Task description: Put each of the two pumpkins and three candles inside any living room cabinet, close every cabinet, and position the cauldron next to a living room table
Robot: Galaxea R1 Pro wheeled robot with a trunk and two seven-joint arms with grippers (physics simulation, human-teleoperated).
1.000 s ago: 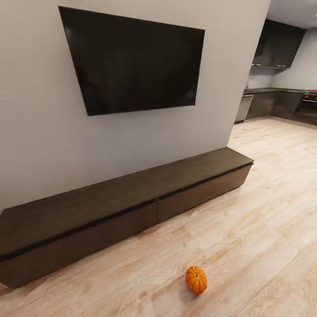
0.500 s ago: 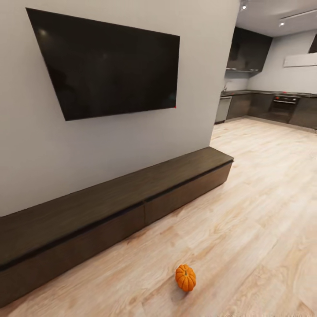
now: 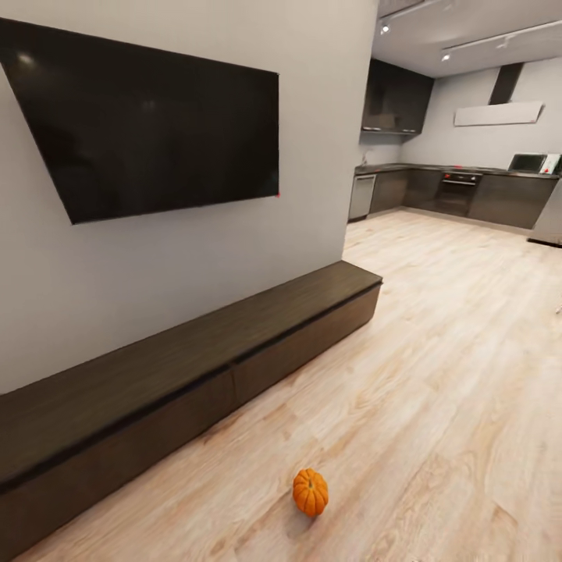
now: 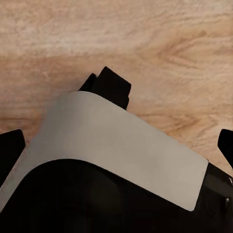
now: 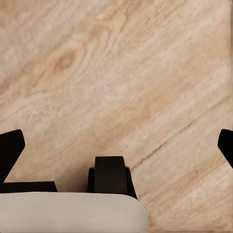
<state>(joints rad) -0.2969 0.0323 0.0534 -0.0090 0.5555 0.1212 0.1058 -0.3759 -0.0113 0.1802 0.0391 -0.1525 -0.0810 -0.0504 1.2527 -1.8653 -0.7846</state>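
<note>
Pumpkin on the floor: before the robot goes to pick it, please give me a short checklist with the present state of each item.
1. Pumpkin in sight, on the floor: ok.
2. Floor between camera and pumpkin free of other things: ok.
3. Cabinet drawer open to receive it: not ok, fronts look shut.
4. Left gripper empty: ok, fingertips apart.
5. Right gripper empty: ok, fingertips apart over bare floor.
6. Candles and cauldron located: cannot tell.
</note>
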